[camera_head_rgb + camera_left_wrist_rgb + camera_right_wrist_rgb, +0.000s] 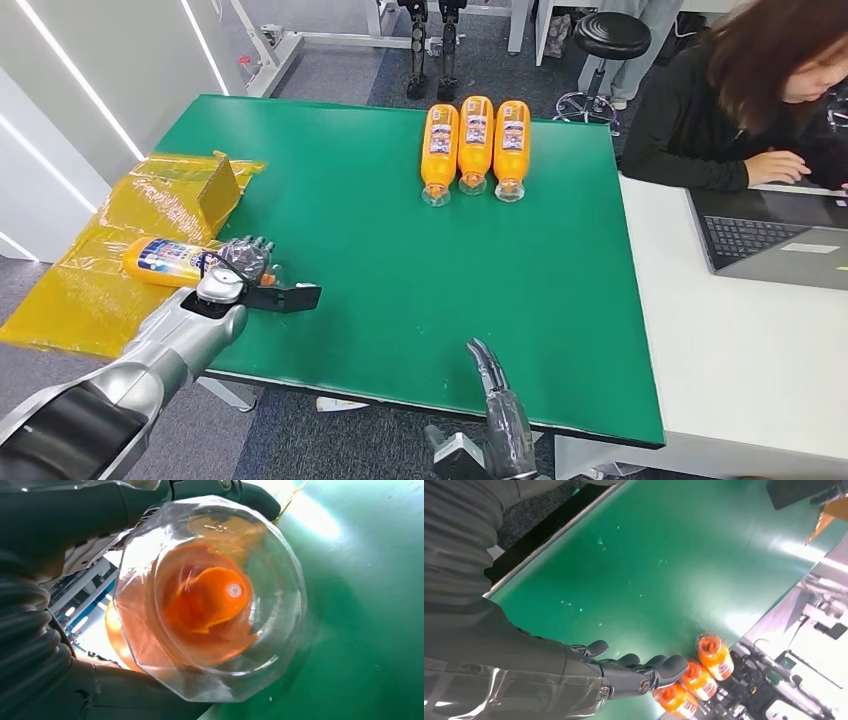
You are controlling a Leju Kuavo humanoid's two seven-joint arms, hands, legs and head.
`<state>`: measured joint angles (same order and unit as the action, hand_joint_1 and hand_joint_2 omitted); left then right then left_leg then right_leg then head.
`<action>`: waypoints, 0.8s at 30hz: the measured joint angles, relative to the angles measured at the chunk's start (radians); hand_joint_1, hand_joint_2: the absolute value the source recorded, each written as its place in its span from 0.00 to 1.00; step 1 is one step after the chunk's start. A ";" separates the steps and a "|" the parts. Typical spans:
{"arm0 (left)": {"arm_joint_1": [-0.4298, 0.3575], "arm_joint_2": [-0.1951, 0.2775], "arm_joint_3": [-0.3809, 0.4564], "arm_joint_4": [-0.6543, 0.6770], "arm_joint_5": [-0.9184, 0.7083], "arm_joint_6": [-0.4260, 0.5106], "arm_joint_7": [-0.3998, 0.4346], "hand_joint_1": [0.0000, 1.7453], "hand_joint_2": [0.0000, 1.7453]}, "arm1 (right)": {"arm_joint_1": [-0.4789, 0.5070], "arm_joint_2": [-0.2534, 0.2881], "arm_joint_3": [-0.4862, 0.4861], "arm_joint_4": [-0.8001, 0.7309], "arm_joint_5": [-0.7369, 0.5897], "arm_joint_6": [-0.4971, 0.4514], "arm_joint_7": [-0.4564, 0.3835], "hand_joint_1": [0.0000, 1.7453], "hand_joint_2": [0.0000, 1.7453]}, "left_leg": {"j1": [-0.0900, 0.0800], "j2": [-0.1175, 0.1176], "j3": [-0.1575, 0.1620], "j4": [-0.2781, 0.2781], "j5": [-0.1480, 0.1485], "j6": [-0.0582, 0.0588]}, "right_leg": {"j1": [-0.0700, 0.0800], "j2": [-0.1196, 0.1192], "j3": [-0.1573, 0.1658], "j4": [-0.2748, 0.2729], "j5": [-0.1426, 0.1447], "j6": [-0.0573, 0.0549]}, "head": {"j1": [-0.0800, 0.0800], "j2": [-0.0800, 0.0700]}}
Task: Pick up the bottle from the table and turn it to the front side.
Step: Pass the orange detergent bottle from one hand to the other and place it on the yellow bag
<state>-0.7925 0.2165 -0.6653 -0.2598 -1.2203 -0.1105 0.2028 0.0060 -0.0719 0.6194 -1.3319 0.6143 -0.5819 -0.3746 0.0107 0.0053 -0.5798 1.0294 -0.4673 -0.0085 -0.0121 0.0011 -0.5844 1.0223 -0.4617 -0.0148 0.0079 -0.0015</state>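
An orange bottle point(165, 262) with a blue and white label lies on its side at the green table's point(400, 260) left edge, over a yellow sheet. My left hand point(243, 262) is open at its clear end. In the left wrist view that clear end of the bottle point(210, 600) sits close up, with my left hand point(75, 520) open around it on both sides. My right hand point(495, 385) hovers over the table's near edge with straight fingers and holds nothing. The right wrist view has this hand point(634, 672) above bare green surface.
Three more orange bottles point(475, 145) lie side by side at the far middle of the table, the same bottles point(696, 677) beyond my right fingers. A yellow sheet with a folded flap point(100, 300) hangs off the left edge. A person point(740, 90) works at a laptop point(770, 240) on the white table point(740, 360) to the right.
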 joint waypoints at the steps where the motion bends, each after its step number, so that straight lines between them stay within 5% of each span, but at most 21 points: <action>1: 0.001 0.001 0.004 0.000 0.002 0.001 0.003 0.00 1.00 | -0.003 0.000 0.003 0.002 0.001 0.005 0.002 0.00 1.00 | 0.000 0.000 0.000 0.000 0.000 0.000 | 0.000 0.000 0.000 0.000 0.000 0.000 | 0.000 0.000; 9: 0.006 -0.030 0.013 0.000 -0.035 0.096 -0.008 0.00 1.00 | -0.023 0.018 0.007 0.031 0.033 0.015 0.014 0.00 1.00 | 0.000 -0.001 0.002 -0.001 0.002 -0.002 | 0.000 -0.001 0.000 0.000 0.000 0.000 | 0.000 0.000; 17: 0.079 -0.127 0.035 -0.116 -0.034 0.306 -0.248 0.00 1.00 | 0.006 0.021 -0.023 0.015 0.035 -0.073 0.031 0.00 1.00 | -0.001 -0.005 -0.002 0.000 0.002 -0.001 | 0.000 -0.005 -0.002 -0.002 0.000 0.000 | 0.000 0.000; 24: 0.193 -0.134 0.043 -0.480 0.336 0.097 -0.514 0.00 1.00 | 0.094 0.021 -0.110 -0.069 0.034 -0.101 0.015 0.00 1.00 | -0.001 -0.003 -0.006 0.001 0.000 0.001 | 0.000 -0.003 -0.006 -0.003 0.000 0.000 | 0.000 0.000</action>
<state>-0.5994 0.0823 -0.6225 -0.7395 -0.8840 -0.0131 -0.3115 0.1003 -0.0509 0.5097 -1.4014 0.6480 -0.6826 -0.3600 0.0100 0.0027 -0.5862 1.0301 -0.4671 -0.0076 -0.0125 -0.0015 -0.5904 1.0191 -0.4617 -0.0143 0.0079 -0.0015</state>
